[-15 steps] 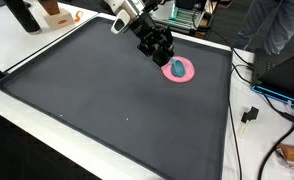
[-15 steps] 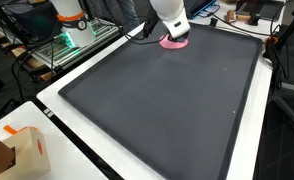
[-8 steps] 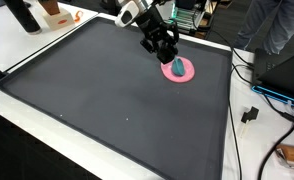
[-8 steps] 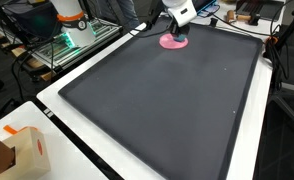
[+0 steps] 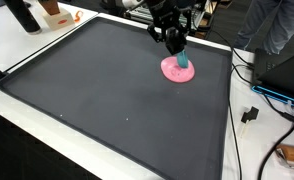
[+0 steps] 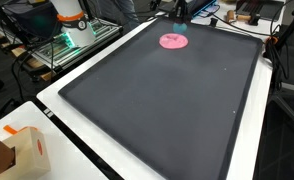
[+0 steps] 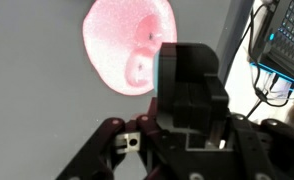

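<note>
Nearest the camera, lower left of an exterior view: cardboard box [image 6: 22, 150] on the white bench [image 6: 77, 120]. A black mat [image 5: 107, 100] covers most of the bench in both exterior views. Loose cables [image 5: 249, 112] lie off the mat's right edge, lower right of frame. Further back, a piece of pink dough [image 5: 173, 72] lies flat on the mat near its far end, in the upper part of both exterior views. The fingers [image 5: 175, 42] come in from the top of frame directly above the dough, closed on a small blue object [image 5: 183, 62]. The object hangs at the fingertips over the dough's far-right rim. It looks clear of the dough surface, but I can't judge the gap. Wrist view: the dough is at upper left, the black finger housing fills the centre and bottom, and a sliver of blue-green shows at its left edge. The grip point itself is hidden there. Beyond the mat's far edge there are racks of equipment, too blurred to identify.
</note>
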`<state>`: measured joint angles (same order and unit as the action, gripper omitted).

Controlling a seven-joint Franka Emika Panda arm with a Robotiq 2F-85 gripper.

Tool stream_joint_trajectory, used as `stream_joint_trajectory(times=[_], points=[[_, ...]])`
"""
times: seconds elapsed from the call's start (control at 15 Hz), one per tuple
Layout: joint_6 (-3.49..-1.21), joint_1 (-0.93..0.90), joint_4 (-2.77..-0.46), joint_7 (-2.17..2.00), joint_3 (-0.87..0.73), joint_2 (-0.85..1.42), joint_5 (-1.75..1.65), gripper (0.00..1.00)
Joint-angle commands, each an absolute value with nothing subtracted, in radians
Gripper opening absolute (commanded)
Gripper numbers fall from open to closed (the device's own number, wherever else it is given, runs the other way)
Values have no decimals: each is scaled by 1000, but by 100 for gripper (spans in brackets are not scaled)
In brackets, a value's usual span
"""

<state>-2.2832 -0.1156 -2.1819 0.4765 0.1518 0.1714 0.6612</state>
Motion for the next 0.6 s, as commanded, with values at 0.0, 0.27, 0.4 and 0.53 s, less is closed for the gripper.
stream_joint_trajectory(times=[0.0,0.27,0.4,0.53], points=[[-2299,-141,-2220,357,171,92,564,26],[-2285,-171,-2213,200,189,43,426,26],[-2280,-187,-2209,123,197,22,349,26],[-2270,-201,-2205,45,206,4,271,26]])
